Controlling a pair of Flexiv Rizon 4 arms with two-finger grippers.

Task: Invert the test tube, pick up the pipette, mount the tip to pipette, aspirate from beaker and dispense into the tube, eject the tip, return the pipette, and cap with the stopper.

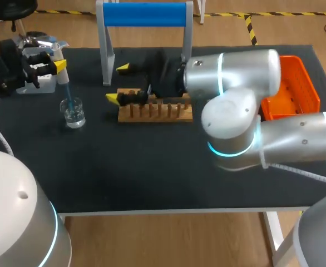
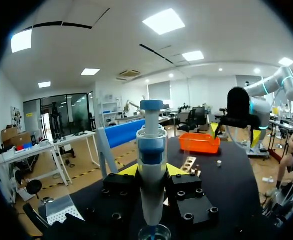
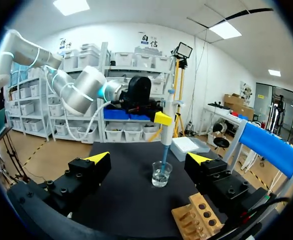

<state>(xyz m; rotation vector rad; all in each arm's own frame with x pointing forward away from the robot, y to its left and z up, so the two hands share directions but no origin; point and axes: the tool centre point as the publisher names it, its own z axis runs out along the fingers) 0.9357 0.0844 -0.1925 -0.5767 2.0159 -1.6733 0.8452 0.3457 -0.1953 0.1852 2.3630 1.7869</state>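
Note:
My left gripper [image 1: 53, 64] is shut on the white and blue pipette [image 1: 56, 51], holding it upright at the table's far left. Its blue tip [image 1: 67, 94] reaches down into the clear glass beaker [image 1: 73, 112]. In the left wrist view the pipette [image 2: 151, 160] stands between the yellow-tipped fingers, with the beaker [image 2: 154, 233] just below. My right gripper [image 1: 118, 83] is open over the left end of the wooden rack [image 1: 155, 111]. From the right wrist, the beaker [image 3: 161, 174] and pipette [image 3: 167, 122] lie ahead of the open gripper [image 3: 149, 158]. I cannot make out the test tube.
A blue-topped stand [image 1: 145, 14] rises at the back middle. An orange basket [image 1: 294, 89] sits at the back right. A white tip box [image 1: 36, 86] lies under my left gripper. My right arm's elbow [image 1: 232, 122] hangs over the table's right middle.

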